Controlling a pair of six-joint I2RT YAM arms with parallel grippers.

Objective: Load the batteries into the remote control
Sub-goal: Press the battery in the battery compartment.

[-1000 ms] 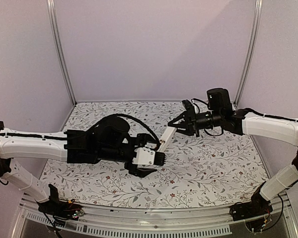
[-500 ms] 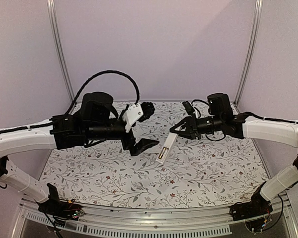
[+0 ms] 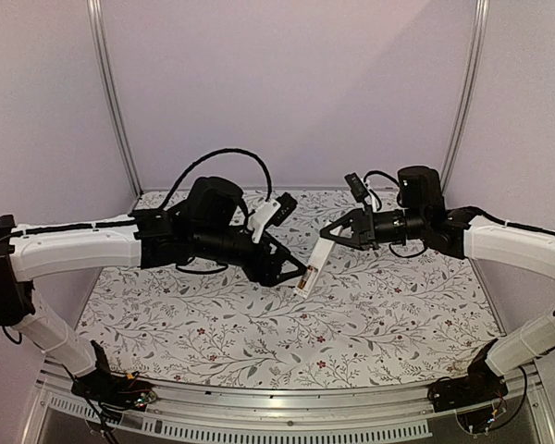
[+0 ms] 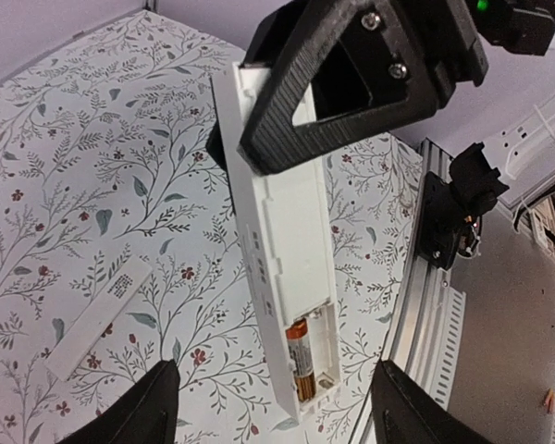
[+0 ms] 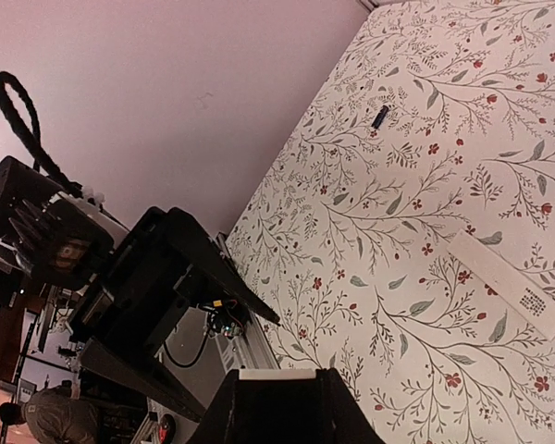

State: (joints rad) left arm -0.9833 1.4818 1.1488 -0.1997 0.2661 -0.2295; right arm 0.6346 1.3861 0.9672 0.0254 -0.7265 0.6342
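Observation:
My right gripper (image 3: 333,237) is shut on the upper end of the white remote control (image 3: 311,268) and holds it tilted above the table. In the left wrist view the remote control (image 4: 276,231) has its compartment open at the lower end, with a brass-toned battery (image 4: 301,359) lying in it. My left gripper (image 3: 289,242) is open and empty, its fingers (image 4: 162,402) spread wide on either side of the remote's lower end, not touching it. The blackish battery (image 5: 380,117) lies on the table far off. The remote's end (image 5: 277,375) shows between the right fingers.
The flat white cover piece (image 4: 97,319) lies on the floral table (image 3: 398,305) below the remote; it also shows in the right wrist view (image 5: 509,282). A metal rail (image 3: 277,421) runs along the near table edge. The booth walls stand close at the back and sides.
My left gripper has turned, come in towards the remote's lower end, and now faces the remote with its jaws wide. The right gripper has shifted the remote slightly up and right.

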